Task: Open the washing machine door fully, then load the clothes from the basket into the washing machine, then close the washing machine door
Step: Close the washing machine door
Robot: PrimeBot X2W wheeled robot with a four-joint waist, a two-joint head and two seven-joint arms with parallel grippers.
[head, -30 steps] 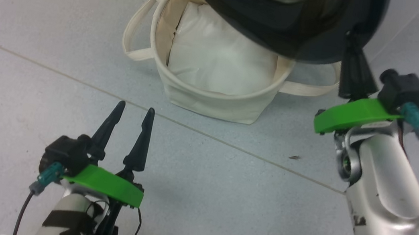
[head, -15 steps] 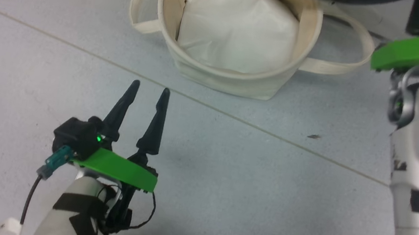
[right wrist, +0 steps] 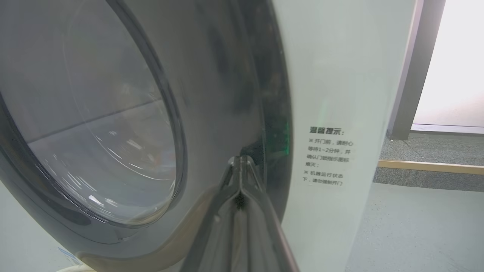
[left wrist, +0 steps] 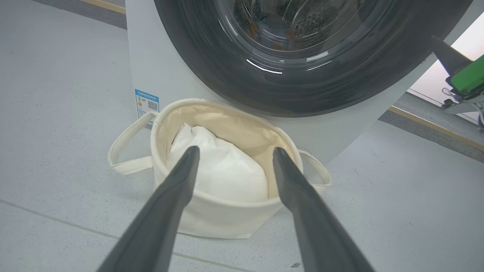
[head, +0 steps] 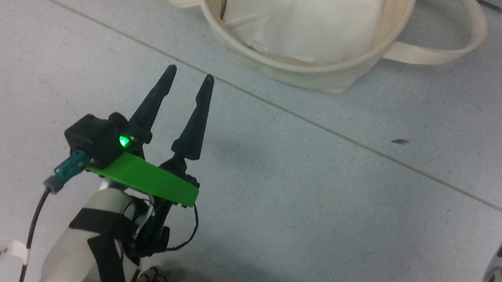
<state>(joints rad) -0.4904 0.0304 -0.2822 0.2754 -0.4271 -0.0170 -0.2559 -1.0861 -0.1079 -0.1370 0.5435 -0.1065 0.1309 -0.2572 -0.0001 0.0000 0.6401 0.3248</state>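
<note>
The left gripper (head: 190,73) hangs fingers apart over the floor (head: 317,227), short of the basket (left wrist: 211,215) holding a white bundle (left wrist: 227,177), beyond which the washing machine door (left wrist: 302,87) lies against the washing machine (left wrist: 166,71), the right gripper (right wrist: 242,160) pinched together at its edge.

We see the basket (head: 289,71) cut off by the head view's top edge, the washing machine door (left wrist: 215,79) by the left wrist view's top. We can read the printed notice (right wrist: 328,156).
</note>
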